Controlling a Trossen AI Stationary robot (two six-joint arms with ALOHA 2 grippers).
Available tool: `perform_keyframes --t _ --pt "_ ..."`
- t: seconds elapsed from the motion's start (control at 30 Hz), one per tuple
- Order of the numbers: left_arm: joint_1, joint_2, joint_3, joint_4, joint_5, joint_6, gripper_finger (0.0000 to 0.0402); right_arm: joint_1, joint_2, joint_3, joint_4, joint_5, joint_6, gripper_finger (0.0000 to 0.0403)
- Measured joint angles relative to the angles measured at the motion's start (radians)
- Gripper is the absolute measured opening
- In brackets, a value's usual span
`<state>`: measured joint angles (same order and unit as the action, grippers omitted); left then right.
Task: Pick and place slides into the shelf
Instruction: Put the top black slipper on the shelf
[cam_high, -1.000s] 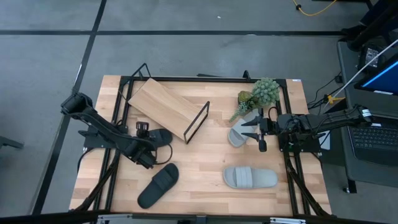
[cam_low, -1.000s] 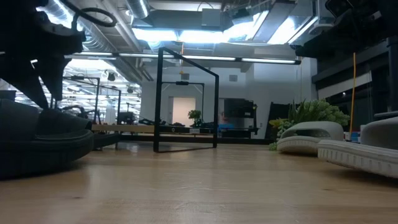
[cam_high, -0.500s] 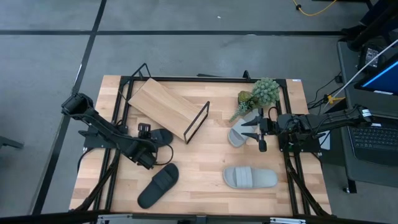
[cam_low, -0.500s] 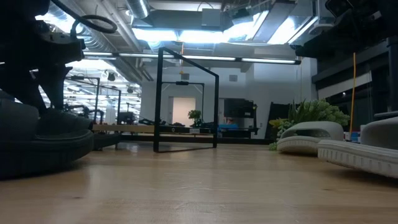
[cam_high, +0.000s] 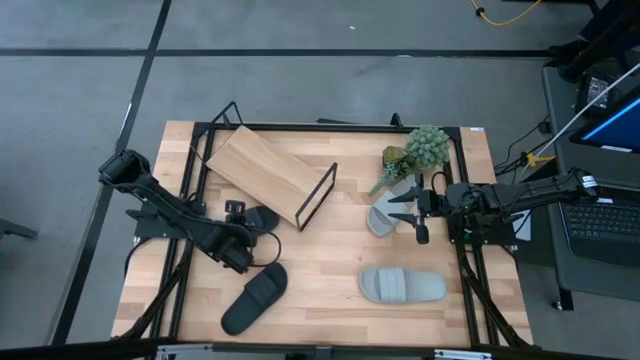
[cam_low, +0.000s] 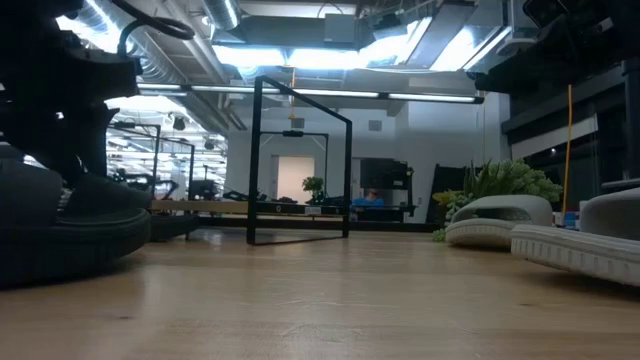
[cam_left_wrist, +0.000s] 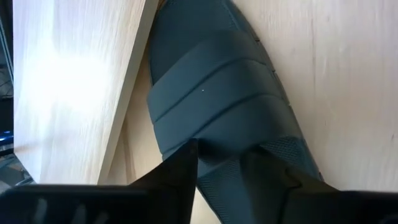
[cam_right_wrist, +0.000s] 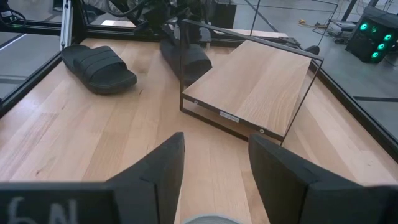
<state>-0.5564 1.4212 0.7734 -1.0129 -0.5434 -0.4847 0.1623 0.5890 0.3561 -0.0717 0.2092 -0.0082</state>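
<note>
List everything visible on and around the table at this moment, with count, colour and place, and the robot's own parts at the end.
black slides: two; one beside the shelf at the left gripper, one at the table's front left.
grey slides: two, light grey; one at front right, one below the plant, by the right gripper.
shelf: one, light wood board with black wire end loops, lying skewed at back left; nothing on it.
plant: one, green, back right.
table: one, light wood, black frame.
laptop: one, dark, right of the table.
left gripper: closing at the edge of the black slide's strap beside the shelf.
right gripper: open, waiting at the right side.
</note>
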Motion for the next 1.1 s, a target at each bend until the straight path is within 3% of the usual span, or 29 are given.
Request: perform_keyframes --t 0.27,0.7,1.1 --pt "0.0 0.0 0.0 0.063 0.032 -0.012 0.001 0.0 0.0 0.0 0.0 0.0 0.0 0.018" --pt "-0.037 -0.002 0.074 0.041 0.157 -0.124 0.0002 0.0 0.0 0.0 0.0 0.0 0.001 0.018" --pt "-0.108 -0.003 0.276 -0.302 0.143 -0.327 0.0001 0.0 0.0 0.0 0.0 0.0 -0.002 0.018"
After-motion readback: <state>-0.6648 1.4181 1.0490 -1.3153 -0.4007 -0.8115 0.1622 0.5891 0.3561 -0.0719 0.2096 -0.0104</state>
